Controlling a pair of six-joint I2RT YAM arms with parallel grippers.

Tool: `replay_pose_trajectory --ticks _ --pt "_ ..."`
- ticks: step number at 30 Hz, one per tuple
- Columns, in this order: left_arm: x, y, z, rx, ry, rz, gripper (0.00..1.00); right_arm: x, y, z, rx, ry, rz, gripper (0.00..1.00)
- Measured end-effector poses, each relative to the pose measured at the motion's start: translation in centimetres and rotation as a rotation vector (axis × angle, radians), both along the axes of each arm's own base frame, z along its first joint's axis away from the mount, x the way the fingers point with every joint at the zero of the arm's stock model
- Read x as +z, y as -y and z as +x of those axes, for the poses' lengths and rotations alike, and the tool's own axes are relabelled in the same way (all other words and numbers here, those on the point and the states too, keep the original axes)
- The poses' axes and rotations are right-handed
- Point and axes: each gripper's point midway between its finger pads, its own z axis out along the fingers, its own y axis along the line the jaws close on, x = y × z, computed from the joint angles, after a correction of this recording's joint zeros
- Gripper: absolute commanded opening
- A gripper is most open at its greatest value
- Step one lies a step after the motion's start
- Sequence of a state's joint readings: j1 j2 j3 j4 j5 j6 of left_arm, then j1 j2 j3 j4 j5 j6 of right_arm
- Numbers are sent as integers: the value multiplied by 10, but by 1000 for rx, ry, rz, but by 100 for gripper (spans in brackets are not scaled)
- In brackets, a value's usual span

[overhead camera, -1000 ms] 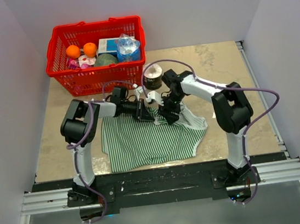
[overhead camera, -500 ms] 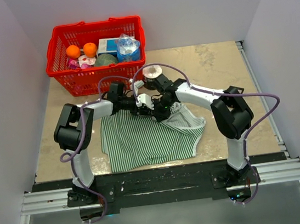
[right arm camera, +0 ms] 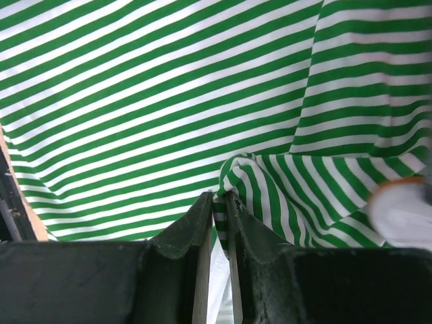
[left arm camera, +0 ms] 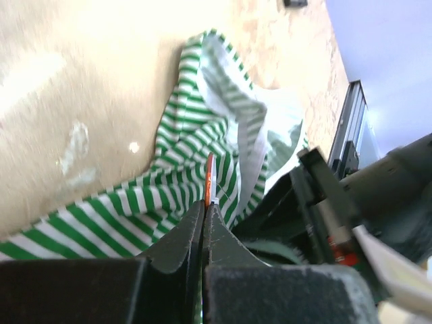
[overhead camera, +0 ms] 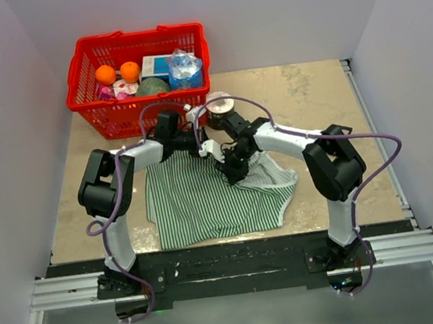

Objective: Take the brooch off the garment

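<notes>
garment (overhead camera: 206, 203): soft thin cloth with narrow green-and-white stripes and white trim at the openings. Lies rumpled toward the middle of the near edge of the surface (overhead camera: 311, 93). Its far-right part is bunched into loose folds.
brooch (left arm camera: 209, 177): tiny flat disc with a whitish face and an orange rim. Edge-on in the left wrist view, a blur at the right edge of the right wrist view. Sits over the garment's far edge, about mid-surface. Can't tell if it is attached to the cloth.
left end effector (left arm camera: 204, 212): dark fingers pressed together, pinching the brooch by its lower edge.
right end effector (right arm camera: 219, 202): fingers nearly closed, pinching a raised fold of the garment just beside the brooch.
left arm: white and black, elbow bent near the left edge, forearm reaching in toward mid-surface.
right arm: elbow out toward the right edge, forearm angled back to the middle, tip down on the cloth.
surface look: beige, mottled, hard and smooth, with pale smears.
basket (overhead camera: 136, 33): red plastic lattice, rectangular, at the far-left corner. Holds two oranges, a box and a clear bottle.
roll (overhead camera: 220, 112): round, just beyond the garment's far edge, near both wrists.
</notes>
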State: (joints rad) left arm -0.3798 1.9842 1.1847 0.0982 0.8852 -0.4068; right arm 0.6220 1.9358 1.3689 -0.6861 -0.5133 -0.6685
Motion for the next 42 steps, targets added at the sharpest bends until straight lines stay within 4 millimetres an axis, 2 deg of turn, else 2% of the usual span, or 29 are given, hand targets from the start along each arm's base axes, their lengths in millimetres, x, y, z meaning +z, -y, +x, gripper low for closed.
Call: replay_pose_trajectory --ticks 4,6,8,11,13,15,16,18,21,23,25,29,32,37,40,42 --pt "8 2 8 -5 41 -3 0 0 6 2 -45 -26 -9 15" --pt "4 -3 6 -13 42 15 0 3 15 14 -100 -30 -11 16" --pt "-4 -15 0 -14 31 42 0 13 29 47 -189 -11 -11 17" --pt "-9 -39 -11 -5 10 70 0 34 48 122 -323 88 21 15" --pt "-7 -53 -20 -11 3 77 0 49 65 163 -401 171 34 19" --pt "-3 -59 -29 -46 12 78 0 62 78 185 -460 224 38 27" --pt "-2 -59 -33 -67 21 76 0 68 79 190 -472 241 44 38" --pt "-2 -59 -46 -128 36 78 0 79 75 197 -491 265 72 45" --pt "-10 -62 -67 -208 17 89 0 86 62 183 -471 251 102 50" --pt "-17 -64 -80 -254 -14 84 0 89 54 161 -430 230 128 52" --pt "-25 -65 -91 -289 -51 80 0 99 45 129 -351 202 170 53" --pt "-40 -63 -107 -343 -121 67 0 108 28 84 -201 180 228 53" --pt "-50 -58 -113 -383 -159 61 0 92 16 58 -98 119 243 53" --pt "-60 -52 -112 -418 -195 46 0 39 -1 16 32 -53 202 57" --pt "-63 -51 -112 -420 -209 43 0 15 -8 0 60 -131 176 53" --pt "-64 -51 -111 -417 -211 46 0 6 -11 -5 69 -158 169 52"
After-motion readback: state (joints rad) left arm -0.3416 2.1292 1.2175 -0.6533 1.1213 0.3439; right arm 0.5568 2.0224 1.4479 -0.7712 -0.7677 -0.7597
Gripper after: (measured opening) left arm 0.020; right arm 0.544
